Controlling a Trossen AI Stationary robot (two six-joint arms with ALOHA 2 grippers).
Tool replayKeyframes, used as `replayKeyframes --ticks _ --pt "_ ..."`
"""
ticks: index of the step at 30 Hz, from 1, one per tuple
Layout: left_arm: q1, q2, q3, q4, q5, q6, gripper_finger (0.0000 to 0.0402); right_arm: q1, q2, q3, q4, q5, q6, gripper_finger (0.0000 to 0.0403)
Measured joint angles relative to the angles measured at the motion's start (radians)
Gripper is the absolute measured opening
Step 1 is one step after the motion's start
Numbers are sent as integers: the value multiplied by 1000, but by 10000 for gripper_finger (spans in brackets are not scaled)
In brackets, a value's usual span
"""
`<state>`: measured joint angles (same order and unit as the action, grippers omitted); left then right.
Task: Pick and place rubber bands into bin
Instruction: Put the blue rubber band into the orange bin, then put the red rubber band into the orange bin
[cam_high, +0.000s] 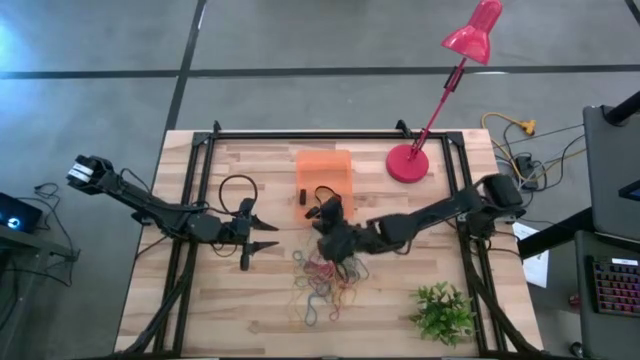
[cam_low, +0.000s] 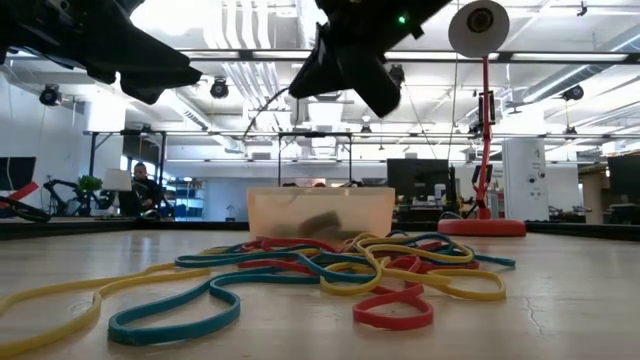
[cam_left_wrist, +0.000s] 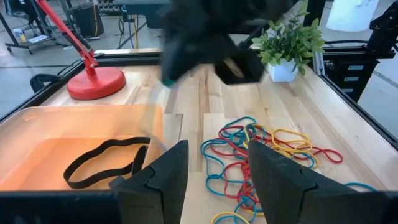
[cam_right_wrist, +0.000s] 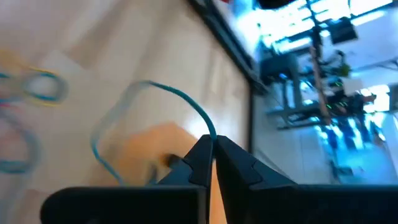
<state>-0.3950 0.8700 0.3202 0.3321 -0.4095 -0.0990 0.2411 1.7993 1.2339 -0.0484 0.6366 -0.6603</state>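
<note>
The rubber bands (cam_high: 325, 275) lie in a loose, many-coloured heap on the wood, also seen in the low view (cam_low: 330, 270) and the left wrist view (cam_left_wrist: 261, 149). The orange bin (cam_high: 323, 170) stands beyond the heap, and a black band (cam_left_wrist: 106, 160) lies on its floor. My right gripper (cam_high: 318, 215) hovers at the bin's near edge, above the table (cam_low: 350, 60), shut on a teal band (cam_right_wrist: 149, 124). My left gripper (cam_high: 268, 233) waits open to the left of the heap (cam_left_wrist: 214, 155), facing the bin and the bands. My right gripper pinches the teal rubber band between its two fingertips, at one spot on the loop (cam_right_wrist: 208, 127). The rest of the loop (cam_right_wrist: 106, 143) bows out ahead of the fingers, lifted clear of the table, over the blurred orange bin (cam_right_wrist: 155, 143).
A red lamp stands with its round base (cam_high: 407, 163) right of the bin. A small potted plant (cam_high: 442, 312) sits at the table's near right corner. A black cable loop (cam_high: 237, 188) lies left of the bin. A dark frame rail (cam_high: 330, 133) runs along the far edge.
</note>
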Motion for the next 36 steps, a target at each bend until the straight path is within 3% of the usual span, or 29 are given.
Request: replayKeyframes --ticks 12,21,32,36 --pt "0 0 0 0 0 0 151 -216 -68 0 -72 7 70 8" --pt "0 0 0 -1 0 2 151 -338 -36 -8 -181 -311 313 11" --pt "0 0 0 -1 2 2 151 -352 -35 -8 -215 -357 392 99" --pt "0 21 0 -30 92 1 151 -332 -52 -8 -248 -427 396 125"
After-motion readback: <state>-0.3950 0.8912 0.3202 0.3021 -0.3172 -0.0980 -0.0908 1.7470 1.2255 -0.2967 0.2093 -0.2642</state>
